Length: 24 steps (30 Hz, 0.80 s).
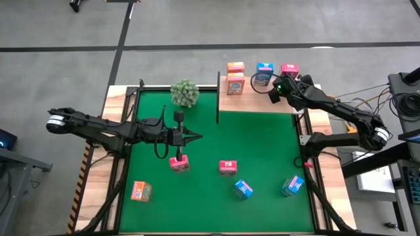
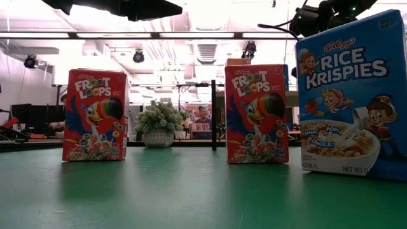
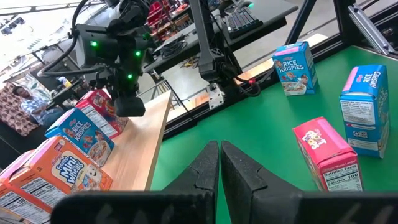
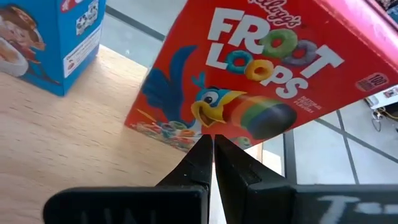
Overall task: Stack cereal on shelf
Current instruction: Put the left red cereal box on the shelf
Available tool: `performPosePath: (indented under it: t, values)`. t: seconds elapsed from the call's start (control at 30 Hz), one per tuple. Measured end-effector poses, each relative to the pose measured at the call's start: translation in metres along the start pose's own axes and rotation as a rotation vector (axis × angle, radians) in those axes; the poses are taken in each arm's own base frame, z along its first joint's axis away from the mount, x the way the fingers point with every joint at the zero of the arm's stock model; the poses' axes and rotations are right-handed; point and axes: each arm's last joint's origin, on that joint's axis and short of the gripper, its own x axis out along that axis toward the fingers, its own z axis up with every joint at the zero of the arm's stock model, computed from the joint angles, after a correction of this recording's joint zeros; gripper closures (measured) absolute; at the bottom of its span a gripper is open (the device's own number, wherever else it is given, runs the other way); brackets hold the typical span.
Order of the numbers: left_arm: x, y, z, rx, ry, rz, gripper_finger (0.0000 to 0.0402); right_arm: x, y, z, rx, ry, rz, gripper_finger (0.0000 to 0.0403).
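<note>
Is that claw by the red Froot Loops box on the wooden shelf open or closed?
Closed. The right gripper shows its two dark fingers pressed together, holding nothing, with the red box just ahead on the shelf.

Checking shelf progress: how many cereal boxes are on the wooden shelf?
4: two orange boxes at its left, a blue box mid-back, a red box right. None seem hidden.

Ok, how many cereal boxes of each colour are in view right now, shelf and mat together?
Orange cereal boxes: 3
Red-pink cereal boxes: 3
Blue cereal boxes: 3
Total: 9
</note>
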Motion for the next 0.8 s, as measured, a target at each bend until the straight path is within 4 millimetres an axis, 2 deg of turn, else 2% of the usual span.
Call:
performPosePath:
  t: [0.17,0.33,0.57,0.8]
  values:
    - [0.0,0.0,0.0,0.0,0.0,0.0,0.0402,-0.01,0.002,0.002,0.037,-0.019,0.12,0.0394]
    - [0.0,0.0,0.0,-0.008,-0.001,0.001,0.0402,-0.04,0.005,0.0,0.053,-0.108,0.247,0.0394]
    - [0.0,0.0,0.0,-0.084,-0.005,0.002,0.0402,-0.082,0.025,-0.025,-0.018,-0.283,0.493,0.0394]
    - [0.0,-0.001,-0.002,-0.291,0.021,-0.009,0.0402,-0.108,0.038,-0.053,-0.157,-0.414,0.677,0.0394]
